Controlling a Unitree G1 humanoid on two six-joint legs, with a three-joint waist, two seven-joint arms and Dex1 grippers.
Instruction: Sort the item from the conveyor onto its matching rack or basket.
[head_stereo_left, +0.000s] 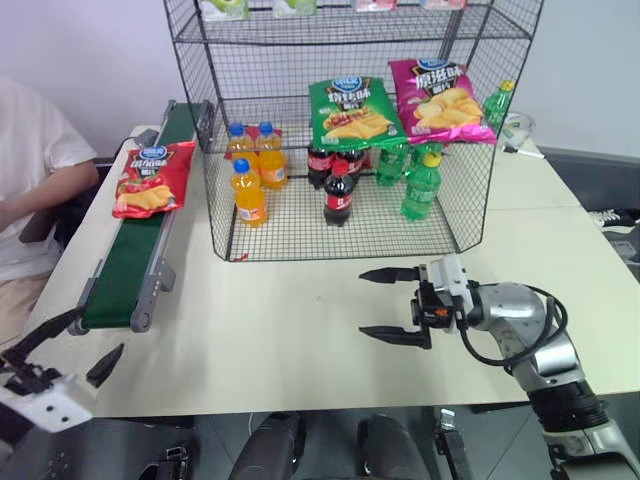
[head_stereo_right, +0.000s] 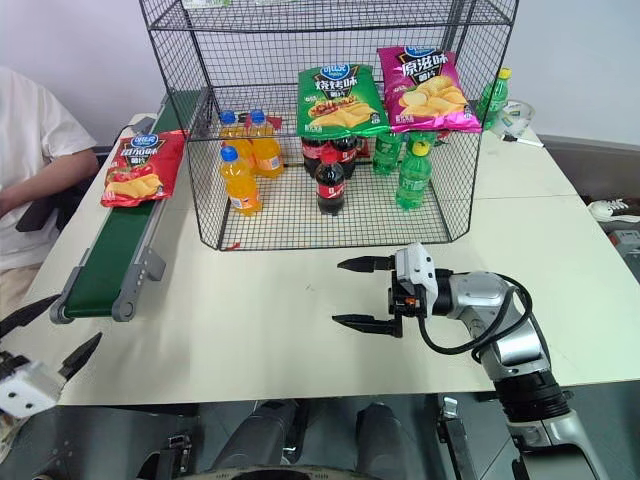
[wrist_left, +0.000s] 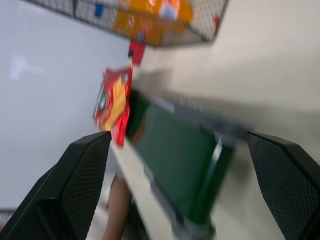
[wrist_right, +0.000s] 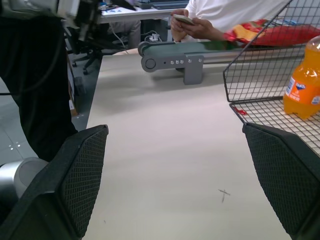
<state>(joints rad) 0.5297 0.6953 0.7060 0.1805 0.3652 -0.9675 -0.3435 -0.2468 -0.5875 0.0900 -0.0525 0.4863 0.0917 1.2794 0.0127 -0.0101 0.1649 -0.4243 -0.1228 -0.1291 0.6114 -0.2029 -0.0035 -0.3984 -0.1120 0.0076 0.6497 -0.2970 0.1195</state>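
Getting ready to pick up the red chip bag.

I have not grabbed anything yet, so I think this is the reaching step. My left gripper (head_stereo_left: 62, 360) moves low by the near end of the conveyor (head_stereo_left: 130, 265), with its 2 fingers wide open and nothing in them. My right gripper (head_stereo_left: 391, 305) hangs over the bare table (head_stereo_left: 300, 340), fingers wide open too, holding nothing. The red chip bag (head_stereo_left: 152, 177) lies flat on the far part of the belt, sticking out over both rails. Its long side runs along the belt, with the blue logo at the far end. Next I think my left gripper must reach up the belt, pinch the bag, and carry it to the wire rack (head_stereo_left: 455, 215), where the green and pink bags sit.
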